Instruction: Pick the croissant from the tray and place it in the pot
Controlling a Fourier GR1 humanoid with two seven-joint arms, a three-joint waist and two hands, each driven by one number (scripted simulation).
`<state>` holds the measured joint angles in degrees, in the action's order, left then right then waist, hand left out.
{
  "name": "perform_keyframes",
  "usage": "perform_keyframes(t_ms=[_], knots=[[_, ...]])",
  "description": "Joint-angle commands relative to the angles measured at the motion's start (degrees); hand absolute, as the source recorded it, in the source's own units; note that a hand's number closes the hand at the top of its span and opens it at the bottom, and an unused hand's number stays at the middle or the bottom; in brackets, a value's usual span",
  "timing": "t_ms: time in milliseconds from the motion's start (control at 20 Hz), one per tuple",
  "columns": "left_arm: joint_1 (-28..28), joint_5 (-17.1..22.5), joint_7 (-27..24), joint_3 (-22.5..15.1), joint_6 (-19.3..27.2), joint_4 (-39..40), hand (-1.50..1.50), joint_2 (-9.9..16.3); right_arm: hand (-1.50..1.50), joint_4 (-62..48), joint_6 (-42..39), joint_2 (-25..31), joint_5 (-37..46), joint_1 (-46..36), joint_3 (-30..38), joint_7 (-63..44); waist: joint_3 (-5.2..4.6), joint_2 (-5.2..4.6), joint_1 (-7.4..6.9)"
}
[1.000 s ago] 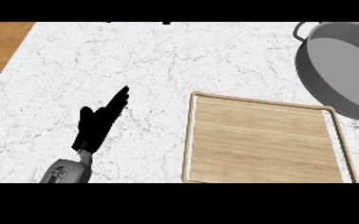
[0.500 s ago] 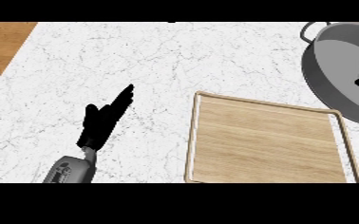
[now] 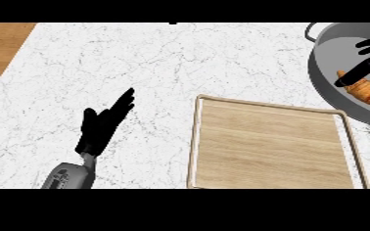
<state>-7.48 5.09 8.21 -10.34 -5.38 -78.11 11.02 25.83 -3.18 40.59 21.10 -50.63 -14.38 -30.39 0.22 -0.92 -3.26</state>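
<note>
Status for you, big to small. Worktop (image 3: 180, 63): white marble, fills the view. Tray (image 3: 267, 149) at 5 o'clock, wooden, nothing on it, so I'd call the pick done. Pot (image 3: 325, 73) at 2-3 o'clock, cut by the right edge. Croissant (image 3: 359, 89) is over the pot's inside at the view's right edge, right hand (image 3: 354, 73) on it: dark fingers cross its top and look wrapped round it. You can't tell whether it sits on the pot floor or hangs above. What's left, I'd judge: let go and pull the hand out. Left hand (image 3: 103, 125) at 8 o'clock, resting over the worktop, fingers straight and pointing to 1 o'clock, holding nothing, well apart from the tray.
</note>
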Motion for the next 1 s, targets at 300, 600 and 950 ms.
perform_keyframes(t_ms=[300, 600, 950], knots=[[0.3, 0.3, 0.2, 1.2, 0.6, -0.5, 0.00, 0.0, -1.50, 1.9, 27.1, -1.9, -10.1, -4.2, 17.0, 13.6, 0.09, 0.10, 1.08], [3.5, -0.1, 0.5, 0.8, 0.7, -2.5, 0.00, 0.3, -1.50, 1.0, 37.2, 2.4, -14.1, -2.1, 25.5, 20.6, -0.04, 0.50, 1.79], [2.1, -0.6, -2.7, 3.2, -0.3, 2.5, 0.00, 0.6, -1.50, 6.2, 35.1, 3.2, -22.5, 6.6, 34.6, 33.2, -0.18, 0.84, 3.32]])
